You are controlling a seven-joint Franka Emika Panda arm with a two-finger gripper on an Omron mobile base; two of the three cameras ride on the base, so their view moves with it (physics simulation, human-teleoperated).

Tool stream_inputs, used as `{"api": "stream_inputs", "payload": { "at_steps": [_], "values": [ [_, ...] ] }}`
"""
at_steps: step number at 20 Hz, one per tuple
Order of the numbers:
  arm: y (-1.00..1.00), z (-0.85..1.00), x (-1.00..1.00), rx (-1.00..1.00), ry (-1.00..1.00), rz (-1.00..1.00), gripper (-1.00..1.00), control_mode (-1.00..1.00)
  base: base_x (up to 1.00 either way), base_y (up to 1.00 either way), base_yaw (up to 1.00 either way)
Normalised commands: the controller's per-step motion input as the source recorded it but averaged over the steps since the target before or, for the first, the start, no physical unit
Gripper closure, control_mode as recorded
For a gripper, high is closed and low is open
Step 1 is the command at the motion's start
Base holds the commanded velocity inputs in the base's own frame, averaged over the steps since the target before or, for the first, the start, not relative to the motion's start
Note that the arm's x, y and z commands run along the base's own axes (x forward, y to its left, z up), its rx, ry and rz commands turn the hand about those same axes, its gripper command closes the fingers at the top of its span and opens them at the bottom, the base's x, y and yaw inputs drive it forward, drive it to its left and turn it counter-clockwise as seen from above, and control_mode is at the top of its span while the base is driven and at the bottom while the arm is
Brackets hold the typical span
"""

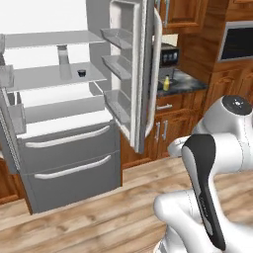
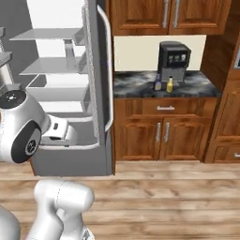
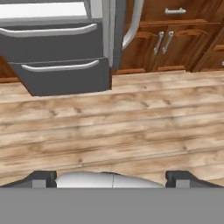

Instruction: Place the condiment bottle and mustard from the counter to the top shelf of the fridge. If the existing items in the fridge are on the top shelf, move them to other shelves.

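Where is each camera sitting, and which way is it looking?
Left base view: behind the arm on its left, facing the open fridge; the white arm rises at lower right.
Right base view: behind on the right, facing the counter with the mustard and condiment bottle; the arm shows at lower left.
Hand view: on the hand, looking over the wooden floor toward the fridge drawers.
Both base views share the fridge, counter and mustard.

The open grey fridge door point(image 2: 101, 89) stands between the white shelves point(image 1: 54, 74) and, seemingly, the dark stone counter point(image 2: 164, 84).
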Motion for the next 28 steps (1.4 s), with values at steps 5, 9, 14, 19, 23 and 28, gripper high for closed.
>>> {"api": "stream_inputs", "payload": {
  "at_steps": [5, 9, 14, 19, 23, 28],
  "values": [
    [0.0, 0.0, 0.0, 0.0, 0.0, 0.0, -1.0, 1.0, 0.19, -1.0, -0.22],
    [0.0, 0.0, 0.0, 0.0, 0.0, 0.0, -1.0, 1.0, 0.49, -1.0, -0.12],
    [0.0, 0.0, 0.0, 0.0, 0.0, 0.0, -1.0, 1.0, 0.72, -0.96, 0.0],
    [0.0, 0.0, 0.0, 0.0, 0.0, 0.0, -1.0, 1.0, 0.98, -0.8, -0.06],
    [0.0, 0.0, 0.0, 0.0, 0.0, 0.0, -1.0, 1.0, 1.0, -0.66, -0.1],
    [0.0, 0.0, 0.0, 0.0, 0.0, 0.0, -1.0, 1.0, 1.0, -0.64, -0.08]
  ]
}}
